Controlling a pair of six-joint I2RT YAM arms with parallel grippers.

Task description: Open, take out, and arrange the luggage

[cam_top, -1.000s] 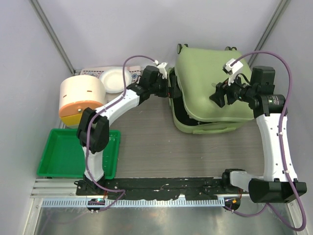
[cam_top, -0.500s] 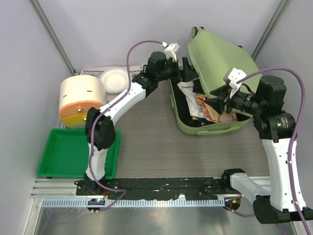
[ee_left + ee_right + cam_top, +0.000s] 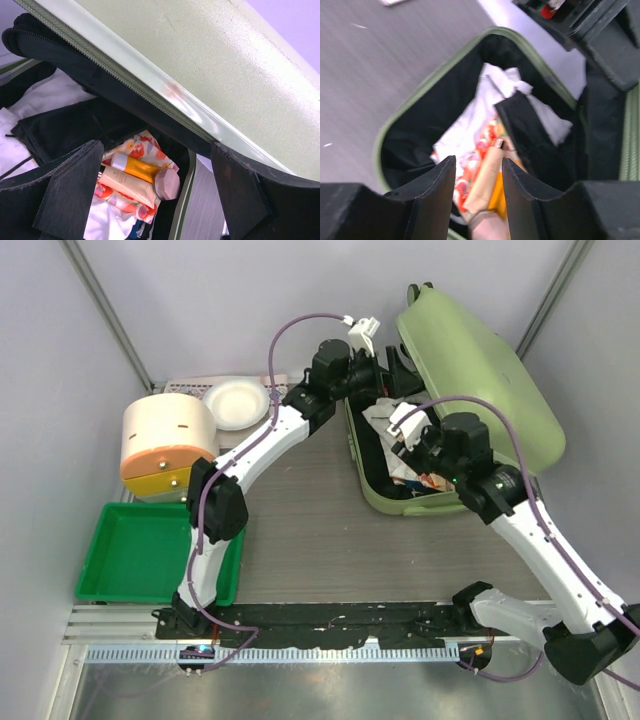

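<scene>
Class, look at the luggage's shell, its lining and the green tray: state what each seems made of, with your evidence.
Luggage shell: likely hard plastic, matte pale green, finely grained surface. Lining: black fabric, it folds. Green tray: probably moulded plastic, smooth, slight sheen.

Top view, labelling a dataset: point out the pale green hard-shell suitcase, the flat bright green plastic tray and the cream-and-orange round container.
suitcase (image 3: pixel 480 360), top view, raised lid's shell
green tray (image 3: pixel 130 555), top view, bare floor
round container (image 3: pixel 167 424), top view, cream top

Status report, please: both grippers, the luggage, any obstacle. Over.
Left gripper open at the raised lid edge. Right gripper part open above a tube. Luggage open, clothes inside. Nothing across the opening.
</scene>
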